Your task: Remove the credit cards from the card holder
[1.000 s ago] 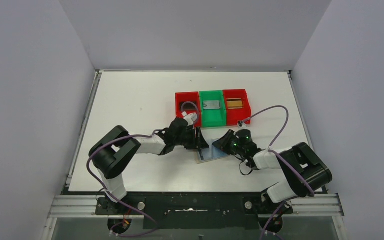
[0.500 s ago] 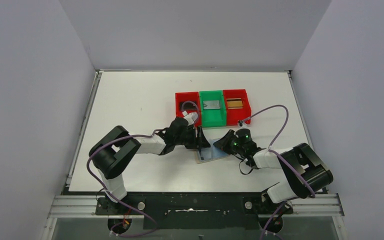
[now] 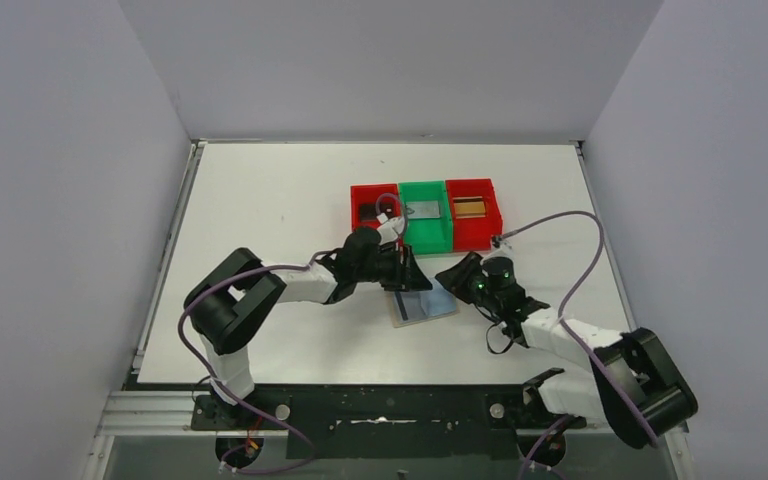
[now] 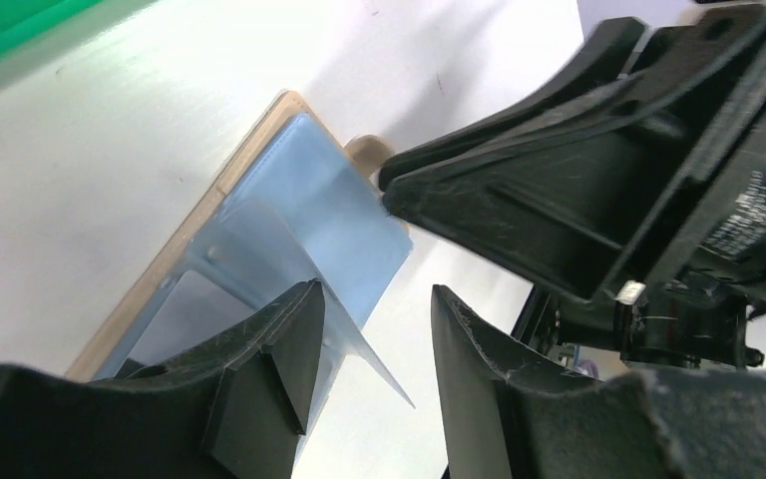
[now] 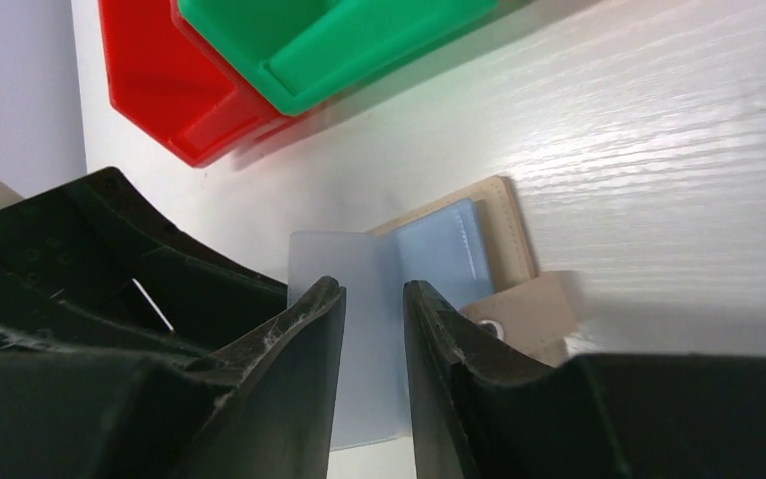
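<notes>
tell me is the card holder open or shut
Open: the card holder lies spread on the table, light blue lining facing up, a clear sleeve standing up from it.

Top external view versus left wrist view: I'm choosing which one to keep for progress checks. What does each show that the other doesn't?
Only the top external view shows cards already out: a silver-grey card in the green bin and a gold-brown card in the right red bin. Only the left wrist view shows a translucent sleeve lifted off the blue lining, reaching between the left gripper's open fingers. Both show the open card holder with the right gripper close by.
</notes>
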